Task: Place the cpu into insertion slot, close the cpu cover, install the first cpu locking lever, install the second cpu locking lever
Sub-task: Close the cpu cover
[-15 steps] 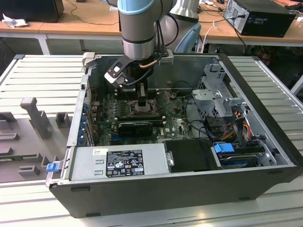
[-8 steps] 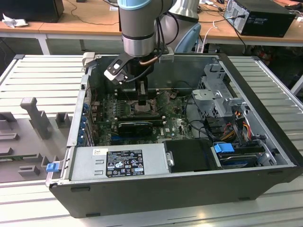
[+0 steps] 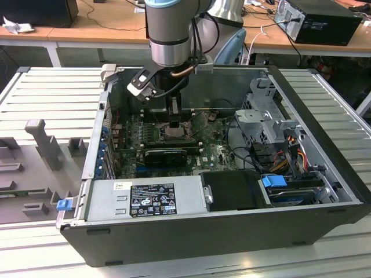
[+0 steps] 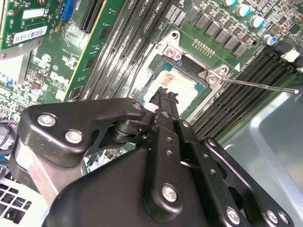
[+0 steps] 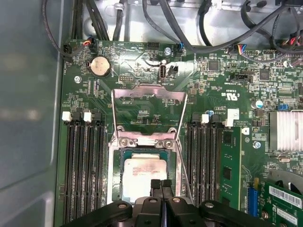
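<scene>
Hanging over seated cpu point(image 5: 139, 175), tool point(image 5: 161, 183) fully closed.

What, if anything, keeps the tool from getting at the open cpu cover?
Likely nothing, so probably yes: the cpu cover is open just past the cpu, nothing lies across it, and the tool hangs shut over the cpu nearby.

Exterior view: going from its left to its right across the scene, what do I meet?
From the exterior view's left: grey upright fixture → gripper → metal drive cage → black case wall.
</scene>
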`<state>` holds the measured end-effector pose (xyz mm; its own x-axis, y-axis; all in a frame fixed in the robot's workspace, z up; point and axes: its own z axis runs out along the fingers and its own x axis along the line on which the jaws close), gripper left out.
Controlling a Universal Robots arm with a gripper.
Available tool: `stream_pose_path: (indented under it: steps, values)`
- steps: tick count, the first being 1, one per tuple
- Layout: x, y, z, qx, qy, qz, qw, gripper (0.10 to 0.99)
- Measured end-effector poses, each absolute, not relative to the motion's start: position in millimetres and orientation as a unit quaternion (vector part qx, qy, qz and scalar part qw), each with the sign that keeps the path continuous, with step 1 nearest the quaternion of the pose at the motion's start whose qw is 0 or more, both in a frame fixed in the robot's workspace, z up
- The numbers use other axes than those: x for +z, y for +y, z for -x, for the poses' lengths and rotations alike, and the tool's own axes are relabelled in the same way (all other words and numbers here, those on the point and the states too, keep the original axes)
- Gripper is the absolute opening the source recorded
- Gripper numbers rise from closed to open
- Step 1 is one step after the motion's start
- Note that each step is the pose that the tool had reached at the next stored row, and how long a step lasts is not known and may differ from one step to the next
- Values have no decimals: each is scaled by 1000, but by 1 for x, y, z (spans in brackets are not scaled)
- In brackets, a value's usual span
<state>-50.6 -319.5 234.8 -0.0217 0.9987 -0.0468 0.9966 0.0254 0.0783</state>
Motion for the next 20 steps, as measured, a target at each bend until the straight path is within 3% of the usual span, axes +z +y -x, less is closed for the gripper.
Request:
stream_pose_path:
  steps: [20]
  values:
    - [240,-322,45,15,715,-698,37,106]
